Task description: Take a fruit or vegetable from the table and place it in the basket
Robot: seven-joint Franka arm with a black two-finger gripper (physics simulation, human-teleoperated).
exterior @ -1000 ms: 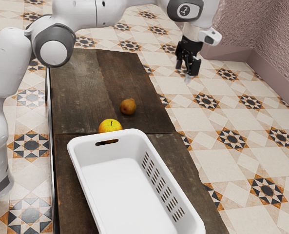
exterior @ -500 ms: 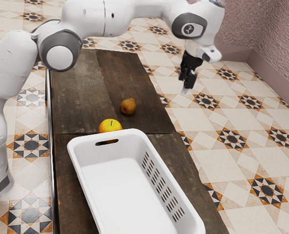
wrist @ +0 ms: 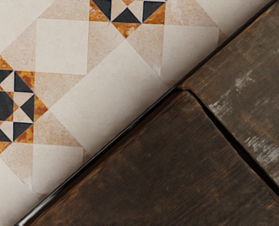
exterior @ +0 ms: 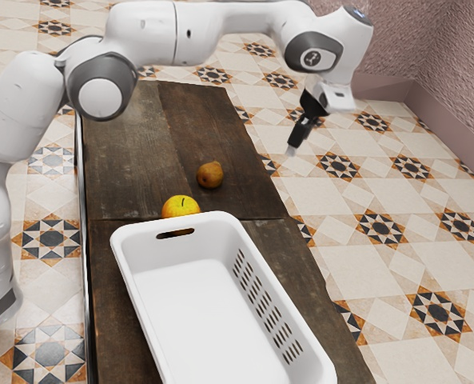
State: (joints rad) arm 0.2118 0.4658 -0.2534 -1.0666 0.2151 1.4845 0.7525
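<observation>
One table [exterior: 129,152]: two fruits [exterior: 180,208], one basket [exterior: 193,312]

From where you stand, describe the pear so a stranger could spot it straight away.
Find the dark wooden table and the white basket on it. Past the basket's slotted handle end sit two fruits. The pear is the brown one, farther from the basket than the yellow apple.

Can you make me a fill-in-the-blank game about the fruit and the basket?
The basket is colored ____.
The fruit nearest the basket is mostly ____.
On the wooden table lie ____ fruits.
The number of fruits that the tool holds is ____.

Missing words: white; yellow; two; zero.
</observation>
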